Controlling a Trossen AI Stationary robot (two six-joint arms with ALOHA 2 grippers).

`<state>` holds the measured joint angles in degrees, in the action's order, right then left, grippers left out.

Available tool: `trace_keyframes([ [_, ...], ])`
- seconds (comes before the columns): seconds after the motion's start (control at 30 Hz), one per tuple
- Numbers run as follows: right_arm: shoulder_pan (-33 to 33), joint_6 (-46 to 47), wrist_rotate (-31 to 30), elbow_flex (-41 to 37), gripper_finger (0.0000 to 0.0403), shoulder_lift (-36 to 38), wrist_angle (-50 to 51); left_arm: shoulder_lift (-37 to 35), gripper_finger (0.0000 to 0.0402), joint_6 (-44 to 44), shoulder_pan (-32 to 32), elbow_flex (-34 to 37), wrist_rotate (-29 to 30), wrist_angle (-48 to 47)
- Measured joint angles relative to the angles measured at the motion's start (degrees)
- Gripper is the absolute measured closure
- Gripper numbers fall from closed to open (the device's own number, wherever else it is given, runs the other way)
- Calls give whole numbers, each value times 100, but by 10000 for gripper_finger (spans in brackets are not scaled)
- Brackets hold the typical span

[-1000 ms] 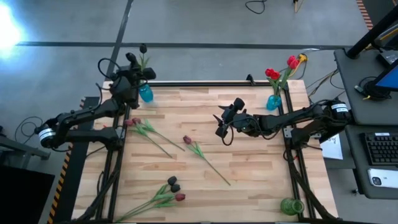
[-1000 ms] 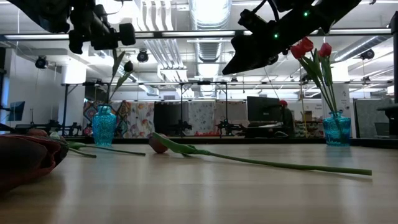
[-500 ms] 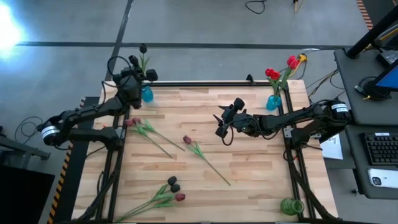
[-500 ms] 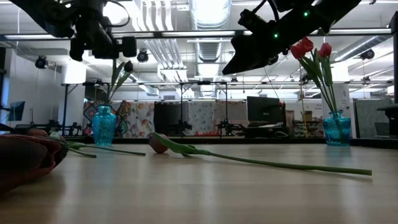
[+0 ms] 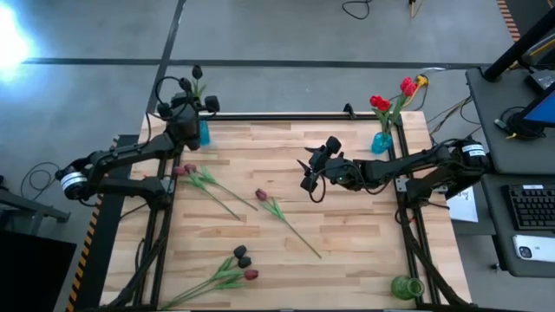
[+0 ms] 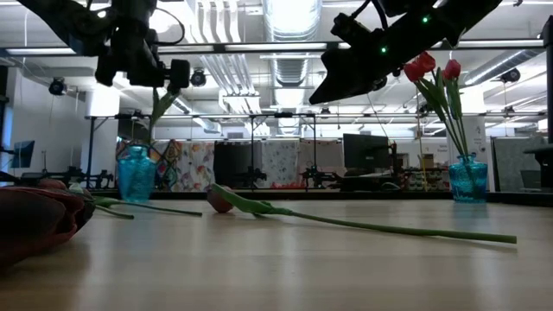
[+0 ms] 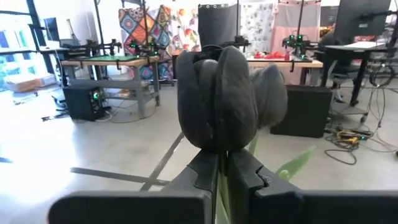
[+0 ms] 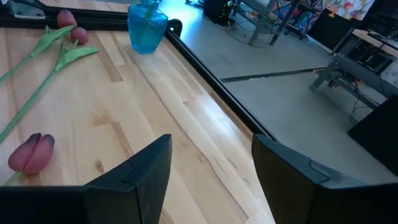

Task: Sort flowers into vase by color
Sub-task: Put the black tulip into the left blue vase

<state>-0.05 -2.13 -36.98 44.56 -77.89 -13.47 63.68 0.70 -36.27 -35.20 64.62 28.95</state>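
**What we cannot make out**

In the left wrist view, the stem below the black tulip disappears between the closed left gripper fingers, so we cannot follow it down. In the low view, a red flower head is cut off by the picture's edge and blurred. From above, the green vase at the table corner is too small for us to tell, perhaps, whether anything stands in it.
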Motion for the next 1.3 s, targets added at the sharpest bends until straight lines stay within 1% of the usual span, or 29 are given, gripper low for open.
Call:
trace_keyframes([
  [0.17,-19,-25,-1,-7,188,0,-1,0,401,-104,9,-41,-2,-112],
  [0.27,-27,-33,-1,-7,188,0,-4,0,394,-104,9,-41,-2,-187],
  [0.63,-37,2,-1,-11,188,0,-7,-42,313,-160,165,-40,-3,-348],
  [0.9,-36,2,-3,-13,188,0,-7,-256,276,-169,319,-76,13,-578],
  [1.03,-37,1,-4,-13,188,0,-7,-446,262,-177,499,-76,188,-799],
  [1.3,-37,-28,-5,-15,188,0,-7,-873,253,-170,1085,-76,199,-1404],
])
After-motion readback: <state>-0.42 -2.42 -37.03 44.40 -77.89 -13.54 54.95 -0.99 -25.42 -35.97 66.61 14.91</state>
